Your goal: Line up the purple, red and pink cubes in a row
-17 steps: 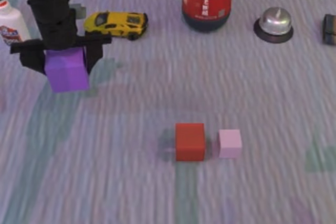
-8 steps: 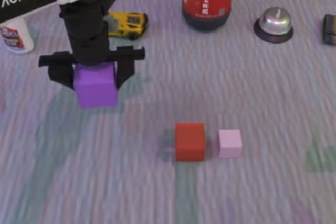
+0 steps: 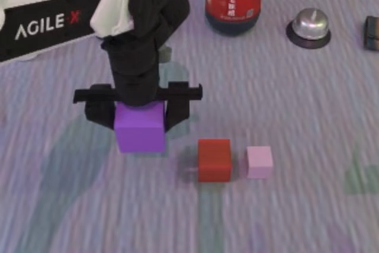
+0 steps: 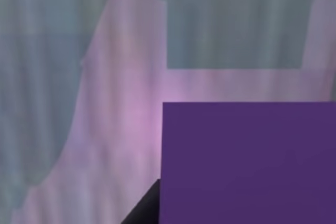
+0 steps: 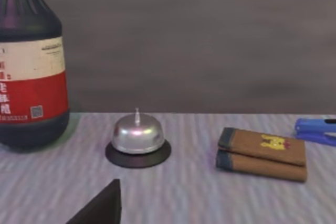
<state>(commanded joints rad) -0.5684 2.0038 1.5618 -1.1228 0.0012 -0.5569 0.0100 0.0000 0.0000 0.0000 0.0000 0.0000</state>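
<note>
My left gripper (image 3: 140, 118) is shut on the purple cube (image 3: 140, 128), one black finger on each side of it. The cube hangs left of the red cube (image 3: 214, 159) and a little farther back, with a small gap between them. The pink cube (image 3: 259, 162) sits on the cloth just right of the red one, in line with it. In the left wrist view the purple cube (image 4: 247, 161) fills the lower part, beside one dark finger (image 4: 148, 209). My right gripper (image 5: 157, 220) is out of the top view and stands open; one finger (image 5: 102, 208) shows.
A dark sauce bottle (image 3: 234, 1) stands at the back centre. A silver call bell (image 3: 308, 26) lies to its right and a brown wallet (image 3: 372, 32) is at the right edge. The right wrist view also shows a blue object (image 5: 315, 129) beyond the wallet (image 5: 261, 153).
My left arm has carried the purple cube from the back left rightward and toward the front, ending close to the red cube. The red and pink cubes have not moved.
</note>
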